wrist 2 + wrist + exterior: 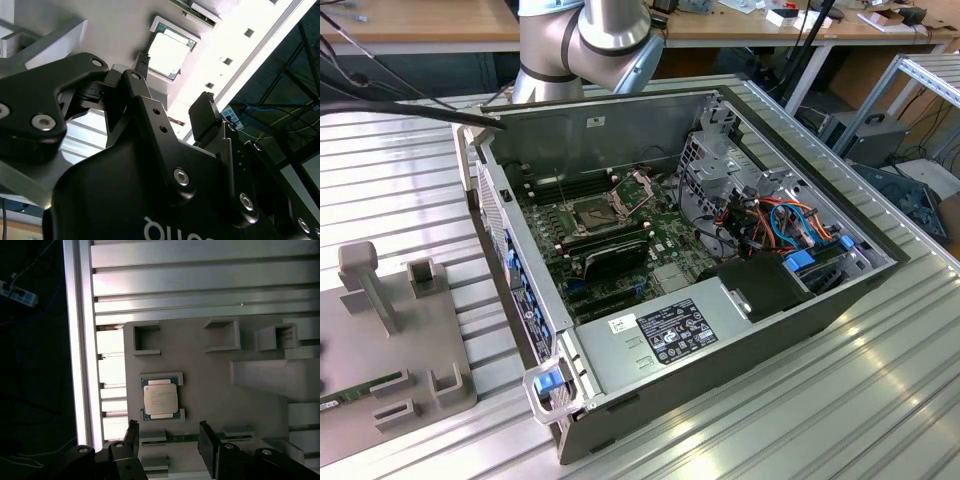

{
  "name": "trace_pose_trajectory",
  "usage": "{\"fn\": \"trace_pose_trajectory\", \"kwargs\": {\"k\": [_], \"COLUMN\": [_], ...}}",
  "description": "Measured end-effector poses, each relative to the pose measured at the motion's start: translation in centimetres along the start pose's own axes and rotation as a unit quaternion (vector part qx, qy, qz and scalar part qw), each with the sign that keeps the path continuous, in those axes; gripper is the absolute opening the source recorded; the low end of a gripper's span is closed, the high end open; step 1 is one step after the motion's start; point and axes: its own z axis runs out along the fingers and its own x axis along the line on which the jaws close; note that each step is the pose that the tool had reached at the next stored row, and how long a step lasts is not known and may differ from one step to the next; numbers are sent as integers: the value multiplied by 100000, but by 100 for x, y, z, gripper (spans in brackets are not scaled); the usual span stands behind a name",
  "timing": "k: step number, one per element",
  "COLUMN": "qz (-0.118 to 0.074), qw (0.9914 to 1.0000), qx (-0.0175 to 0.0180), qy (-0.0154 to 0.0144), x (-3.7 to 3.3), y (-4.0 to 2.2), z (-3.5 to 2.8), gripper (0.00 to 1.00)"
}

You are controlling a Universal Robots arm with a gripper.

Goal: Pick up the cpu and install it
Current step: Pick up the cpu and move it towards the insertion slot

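Exterior view: the arm [582,40] stood behind the far wall of the open computer case [770,340], its silver joints bent over toward the exterior view's left. The case lay on a ribbed metal table [800,420]. Inside it the motherboard [663,218] faced up, and the socket [592,212] had its hinged frame raised. A grey fixture plate [380,360] lay on the table at the exterior view's left, just beside the case.

First wrist view: the gripper [170,437] pointed down at the fixture plate [215,390] and hung above it. Its two black fingers [207,440] were spread apart and held nothing. The cpu [160,399] lay flat in a shallow holder [161,377] on the plate, silvery lid facing up toward the camera. It sat ahead of the gap between the fingers, apart from both. The chip was close to square, so no long axis could be told. Its edges ran parallel to the holder's walls and to the plate's edge.

Second wrist view: the gripper [174,84] was seen from behind its dark body, jaws part open. The cpu [170,50] lay beyond the fingertips in its holder, bright under the light, untouched
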Motion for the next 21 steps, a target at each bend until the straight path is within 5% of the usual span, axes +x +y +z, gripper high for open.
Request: {"fn": "trace_pose_trajectory", "kwargs": {"k": [6,11,21], "qz": [1,0,-1], "qw": [100000,100000,100000], "qx": [-1,2,0], "qy": [5,16,10], "x": [0,0,0], "y": [-4,-5,-12], "z": [134,142,333], "gripper": [60,60,60]}}
